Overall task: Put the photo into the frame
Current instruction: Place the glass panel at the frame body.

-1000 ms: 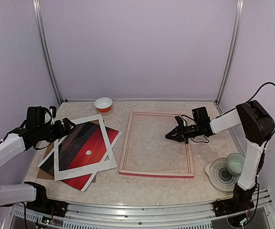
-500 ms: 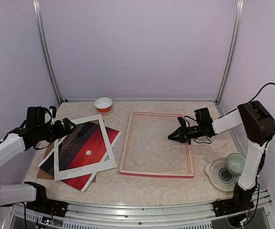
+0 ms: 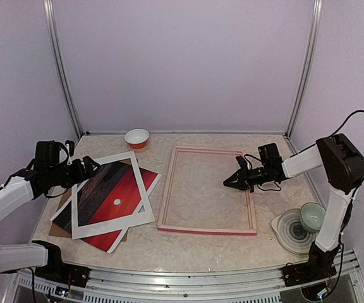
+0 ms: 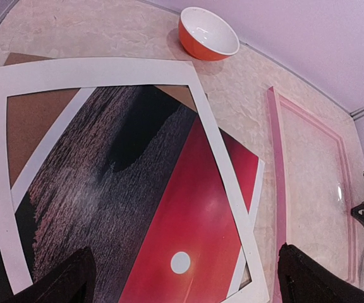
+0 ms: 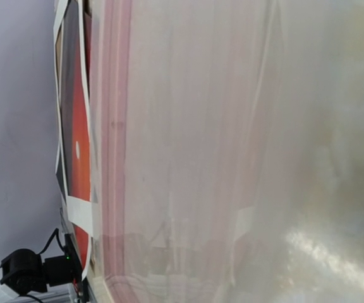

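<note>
The photo [image 3: 117, 192], a red sunset with a small white sun over dark water, lies at the left of the table with a white mat [image 3: 79, 218] lying askew on top of it. The pink frame [image 3: 204, 230] lies flat in the middle. My left gripper [image 3: 93, 165] hovers open over the photo's far left corner; in the left wrist view the photo [image 4: 194, 214] fills the space between its fingertips [image 4: 68, 281]. My right gripper [image 3: 227, 184] is shut on a thin clear sheet, low over the frame's right half. The right wrist view looks across the frame [image 5: 115, 126] toward the photo [image 5: 78, 126].
A brown backing board [image 3: 59, 226] lies under the photo. An orange bowl [image 3: 137, 137] stands at the back, seen also as the bowl [image 4: 207, 33] in the left wrist view. A stack of plates [image 3: 291, 230] and a pale green bowl [image 3: 311, 216] stand at the front right.
My right gripper has drifted a little to the right over the frame, still shut. The left arm, photo, mat and frame have not moved.
</note>
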